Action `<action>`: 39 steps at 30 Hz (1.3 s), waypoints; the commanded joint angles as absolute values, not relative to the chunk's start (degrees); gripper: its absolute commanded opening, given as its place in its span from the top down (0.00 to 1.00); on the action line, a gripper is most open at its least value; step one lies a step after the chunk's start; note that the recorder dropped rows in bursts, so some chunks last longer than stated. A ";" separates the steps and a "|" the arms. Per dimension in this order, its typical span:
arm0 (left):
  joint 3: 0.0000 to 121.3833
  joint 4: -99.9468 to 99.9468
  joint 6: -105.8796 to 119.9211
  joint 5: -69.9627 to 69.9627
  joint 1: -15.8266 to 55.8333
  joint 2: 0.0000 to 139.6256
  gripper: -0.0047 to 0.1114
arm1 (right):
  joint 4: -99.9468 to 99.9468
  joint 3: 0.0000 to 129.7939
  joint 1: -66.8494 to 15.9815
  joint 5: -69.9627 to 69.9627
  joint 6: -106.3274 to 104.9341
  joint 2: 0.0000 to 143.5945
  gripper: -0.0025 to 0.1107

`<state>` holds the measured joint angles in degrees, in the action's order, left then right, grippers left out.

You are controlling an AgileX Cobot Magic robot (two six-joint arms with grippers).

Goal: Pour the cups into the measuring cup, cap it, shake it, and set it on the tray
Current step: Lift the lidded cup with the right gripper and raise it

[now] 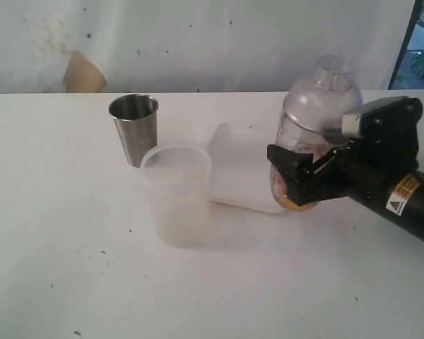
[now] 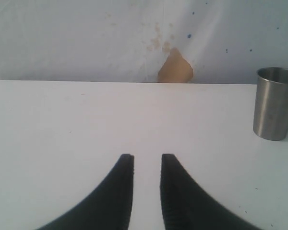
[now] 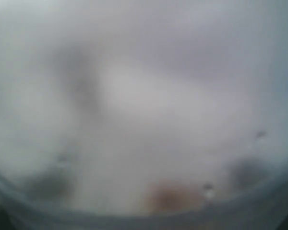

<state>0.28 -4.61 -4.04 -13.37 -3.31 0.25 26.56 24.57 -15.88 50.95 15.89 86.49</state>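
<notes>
Tumbler (image 1: pixel 135 133): shiny, smooth metal. Cup (image 1: pixel 177 205): frosted plastic (cloudy, matt). Measuring cup (image 1: pixel 318 106): clear glossy plastic. Table (image 1: pixel 56 233): matt white.

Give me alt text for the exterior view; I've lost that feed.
The right gripper clamps the capped clear measuring cup at the white tray's right end. A frosted plastic cup and a steel tumbler stand left of the tray on the white table.

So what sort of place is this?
Likely a lab test bench: a plain white table, a stained white wall behind it, and just props like the steel tumbler and the measuring cup in the right hand.
</notes>
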 commanded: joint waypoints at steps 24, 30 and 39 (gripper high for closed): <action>0.00 -3.92 -3.98 -13.29 -3.28 0.00 0.78 | 11.98 25.22 -21.70 47.52 5.66 84.16 0.98; 0.00 -3.92 -3.98 -13.29 -3.28 0.00 0.78 | 19.95 25.22 -23.89 51.47 11.19 83.82 0.98; 0.00 -3.92 -3.98 -13.29 -3.28 0.00 0.78 | 23.73 25.48 -25.00 54.37 13.75 84.06 0.98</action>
<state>0.28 -4.61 -4.04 -13.48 -3.31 0.25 19.76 24.93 -24.04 48.11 12.54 84.74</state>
